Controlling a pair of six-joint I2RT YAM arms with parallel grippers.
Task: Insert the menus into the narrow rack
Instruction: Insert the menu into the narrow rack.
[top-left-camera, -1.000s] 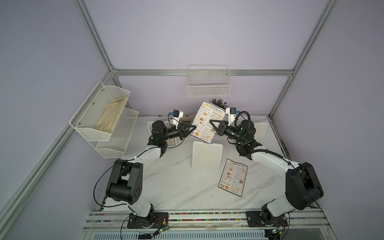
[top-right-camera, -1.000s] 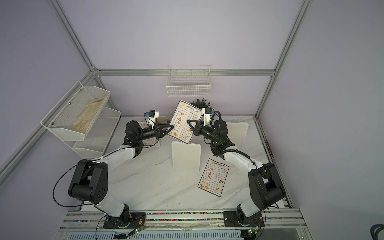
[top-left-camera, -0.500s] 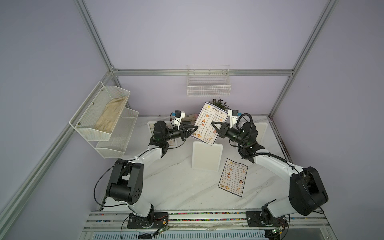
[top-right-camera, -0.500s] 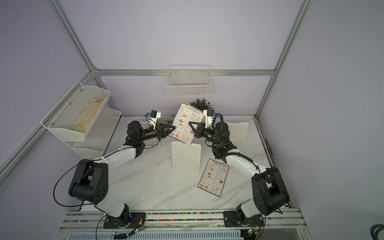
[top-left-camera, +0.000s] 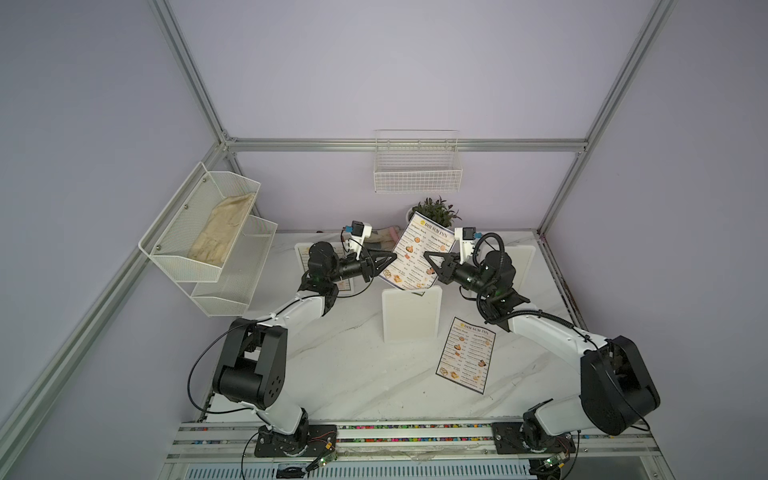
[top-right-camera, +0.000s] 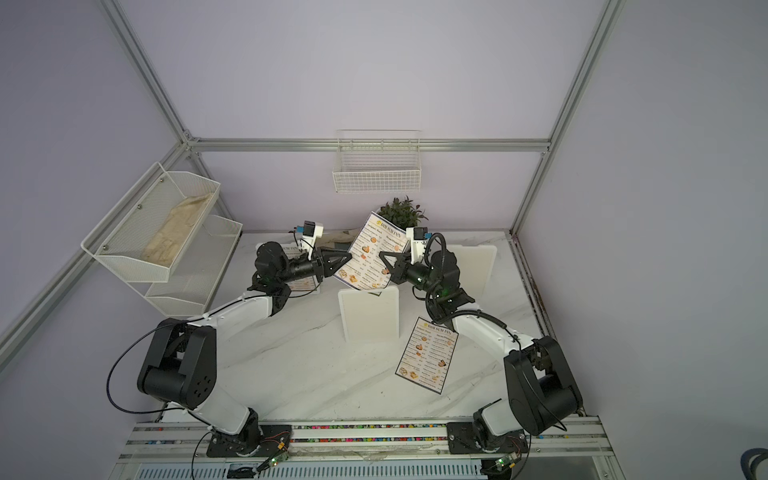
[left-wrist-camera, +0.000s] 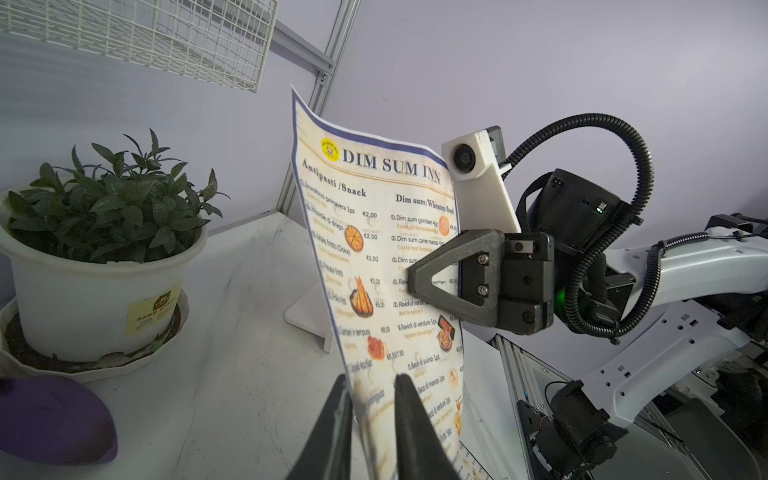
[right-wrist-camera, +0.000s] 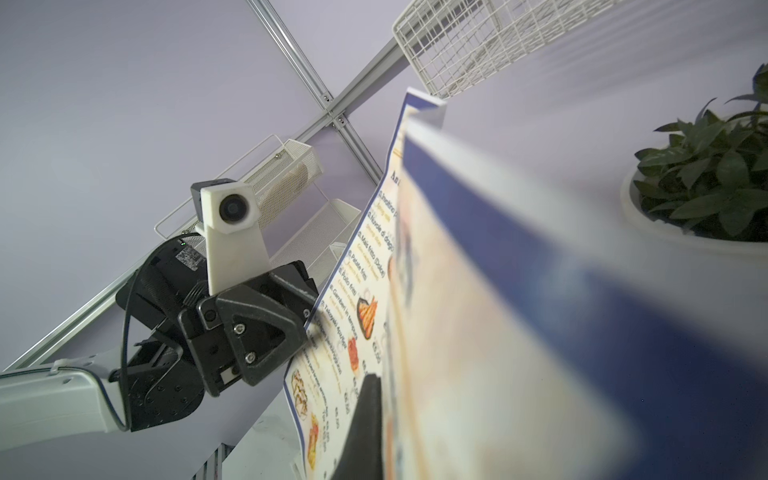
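One menu hangs upright in the air above the table's middle, tilted, below the narrow white wire rack on the back wall. My right gripper is shut on its right edge; in the right wrist view the sheet hides one finger. My left gripper stands slightly open, and the menu's left edge passes through the gap between its fingers. A second menu lies flat at the front right. A third lies partly under the left arm.
A white upright board stands right under the held menu, and another stands at the back right. A potted plant sits behind the menu. A two-tier mesh shelf with a cloth hangs on the left wall. A purple object lies near the plant.
The right gripper has lowered its side of the menu a little, and the menu's top still overlaps the plant. Neither gripper's opening has changed.
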